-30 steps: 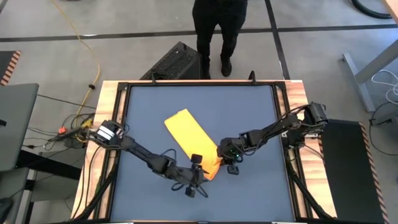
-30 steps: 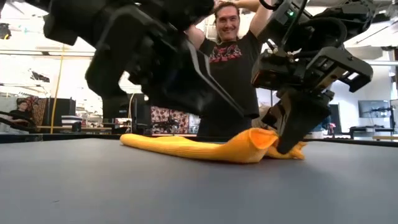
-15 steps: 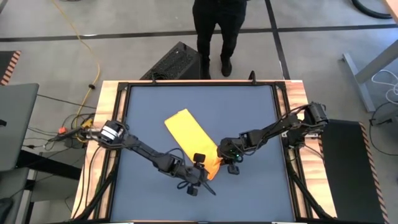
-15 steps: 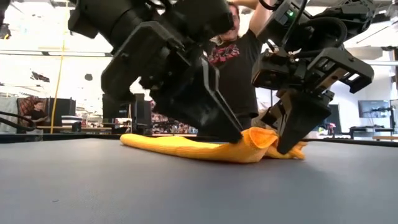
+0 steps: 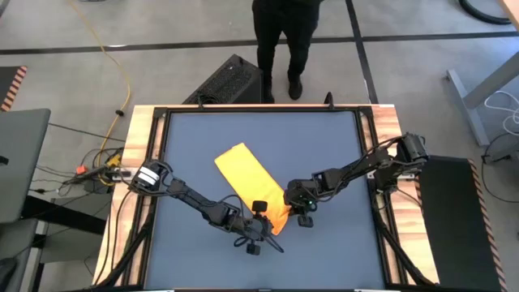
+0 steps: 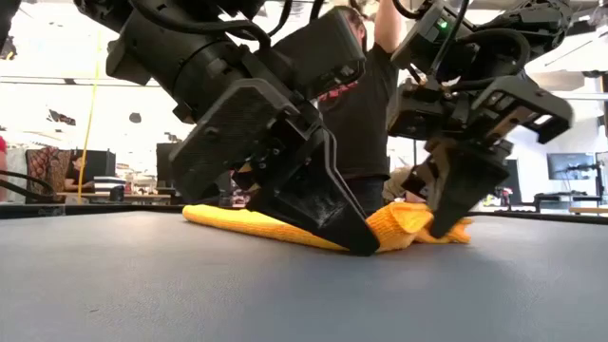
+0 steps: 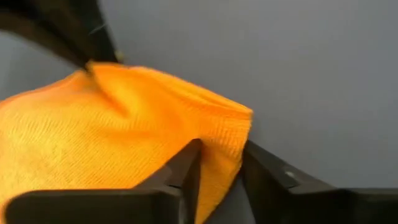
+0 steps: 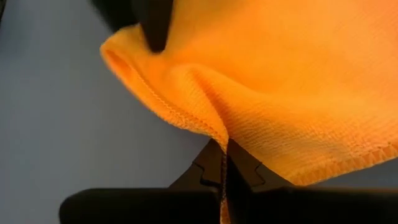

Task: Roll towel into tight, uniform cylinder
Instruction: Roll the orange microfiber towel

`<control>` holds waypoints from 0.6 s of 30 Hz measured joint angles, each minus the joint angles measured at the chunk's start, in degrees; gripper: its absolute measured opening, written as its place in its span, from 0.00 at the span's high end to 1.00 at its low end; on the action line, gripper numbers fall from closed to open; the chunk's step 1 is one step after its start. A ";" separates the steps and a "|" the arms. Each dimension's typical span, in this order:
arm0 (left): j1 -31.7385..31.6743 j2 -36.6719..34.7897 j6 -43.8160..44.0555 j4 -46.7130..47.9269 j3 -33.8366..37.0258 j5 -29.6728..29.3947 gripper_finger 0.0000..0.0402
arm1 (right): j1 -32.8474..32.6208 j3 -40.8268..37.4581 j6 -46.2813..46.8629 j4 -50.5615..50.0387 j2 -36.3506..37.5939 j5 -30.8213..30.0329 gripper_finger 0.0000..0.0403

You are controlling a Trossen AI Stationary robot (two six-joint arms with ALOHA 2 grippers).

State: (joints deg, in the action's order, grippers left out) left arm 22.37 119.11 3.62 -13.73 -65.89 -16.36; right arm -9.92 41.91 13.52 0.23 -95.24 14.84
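Note:
The yellow towel [image 5: 247,174] lies as a folded strip slanting from the table's middle toward the near right, flat on the table except for its bunched near end [image 6: 404,223]. My left gripper [image 5: 266,224] is low at that near end, its fingers on either side of the end's corner [image 7: 221,171], one fingertip [image 6: 359,245] down at the table. My right gripper [image 5: 298,212] is shut on the same end from the table's right side [image 8: 224,155]. My left gripper has the towel's near-end corner [image 7: 231,134] between its two fingers, and the cloth fills the gap. It comes slanting down from the table's left. The corner rests on the table. My right gripper pinches the stitched edge [image 8: 214,127] of the towel's near end between its shut fingers. It comes slanting down from the table's right. The cloth puckers into the pinch and is raised a little, while the rest of the towel lies on the table.
A person [image 5: 284,40] stands beyond the table's far edge, next to a black box [image 5: 231,81] on the floor. Bare dark table top [image 5: 195,138] lies to the left, right and far side of the towel.
My left gripper has gone down at the towel's near end, and now stands at the table with the corner between its fingers. The raised fold at that end sits lower. My right gripper has kept its hold.

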 joint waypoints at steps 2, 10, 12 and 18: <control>-0.04 0.00 1.63 0.17 0.01 -0.65 0.92 | -0.27 0.03 0.09 -0.70 0.00 0.29 0.93; 0.55 -4.74 0.94 -1.12 0.11 -6.90 1.00 | -1.30 -0.02 1.16 -4.91 1.96 4.98 0.94; 0.66 -8.09 -0.98 0.34 0.09 -8.69 1.00 | -1.30 -0.02 1.13 -5.62 4.20 4.98 0.94; -0.17 -17.78 -2.41 4.17 0.20 -9.91 1.00 | 0.39 1.43 -0.07 -7.33 13.39 4.95 0.94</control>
State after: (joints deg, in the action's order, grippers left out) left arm 22.20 101.32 1.21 -9.56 -65.69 -26.26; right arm -9.53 43.35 13.45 -7.09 -81.86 19.78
